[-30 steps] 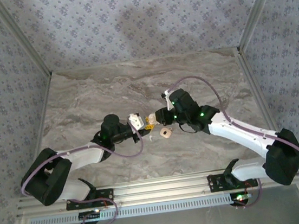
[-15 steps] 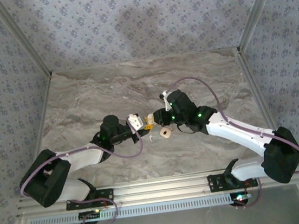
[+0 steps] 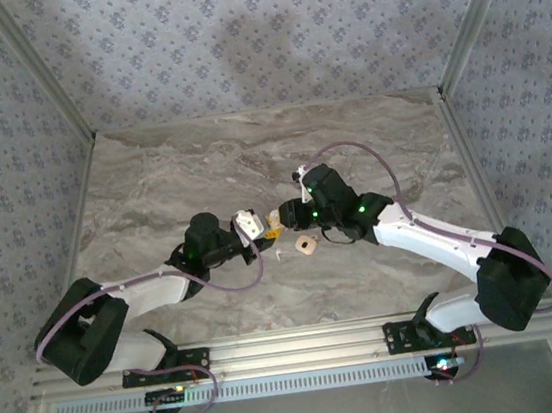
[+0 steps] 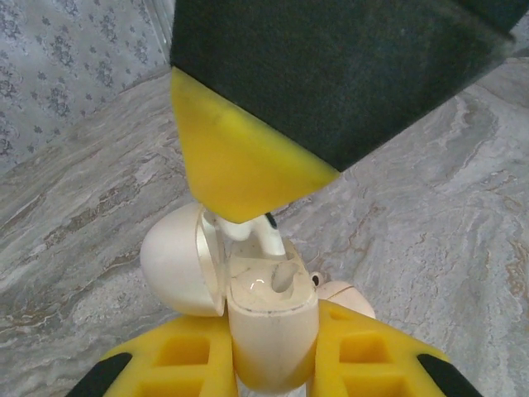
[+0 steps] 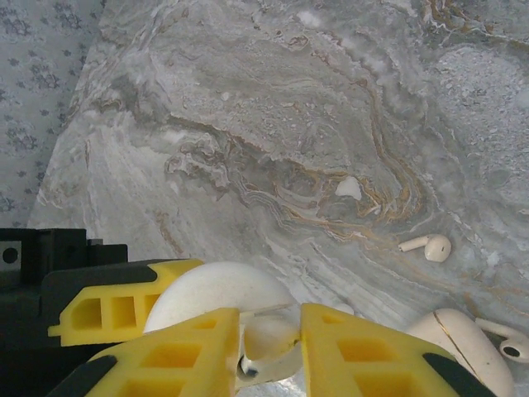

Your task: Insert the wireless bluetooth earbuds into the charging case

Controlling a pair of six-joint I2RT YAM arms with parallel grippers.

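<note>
At the veined marble table's (image 3: pixel 152 181) middle, my left claw (image 4: pixel 273 357) clamps the smooth white case (image 4: pixel 271 318), domed lid (image 4: pixel 169 260) open. My right claw (image 5: pixel 269 351) pinches one glossy earbud (image 5: pixel 263 337) right over it; the other earbud (image 5: pixel 427 246) lies nearby on the table.

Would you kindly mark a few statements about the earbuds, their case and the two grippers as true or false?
1. The left gripper clamps the white plastic charging case. True.
2. The case's rounded lid is closed. False: it is swung open to one side.
3. The right gripper is empty. False: it pinches a white earbud right at the open case.
4. A second white earbud lies loose on the grey marble table. True.
5. Both sockets of the case are filled. False: one socket looks empty.
</note>
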